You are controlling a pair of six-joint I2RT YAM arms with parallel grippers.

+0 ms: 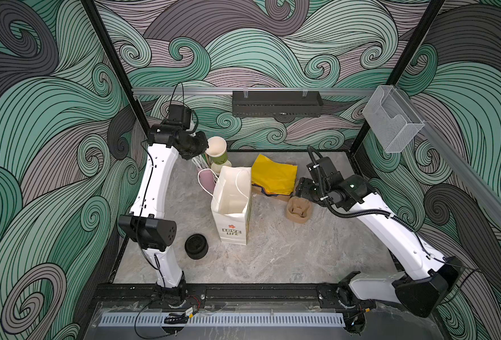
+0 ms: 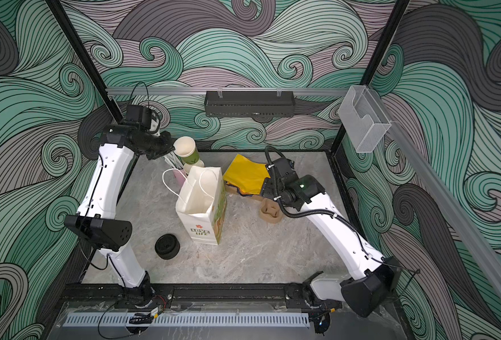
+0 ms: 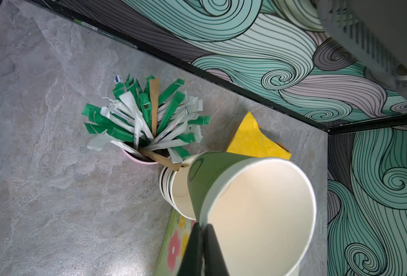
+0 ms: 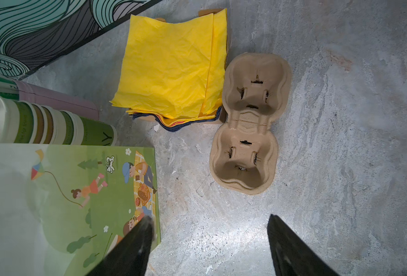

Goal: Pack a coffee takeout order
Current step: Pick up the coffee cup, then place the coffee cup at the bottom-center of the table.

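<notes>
My left gripper [image 3: 203, 225] is shut on the rim of an olive-green paper cup [image 3: 245, 203], one finger inside and one outside. The cup [image 1: 217, 148] hangs tilted above the stack of cups [image 3: 173, 188] at the back left. Yellow napkins [image 1: 272, 173] lie stacked at the back centre. A stack of black lids [image 1: 196, 245] stands at the front left. My right gripper [image 4: 210, 224] is open and holds nothing; it hovers over bare table between the paper bag [image 4: 66, 191] and the pulp cup carrier [image 4: 247, 124].
The white paper bag [image 1: 231, 206] stands open in the middle with its handles up. A pink cup of wrapped straws [image 3: 140, 157] stands beside the cup stack. A black shelf [image 1: 277, 103] and a clear holder [image 1: 393, 123] hang on the wall rails.
</notes>
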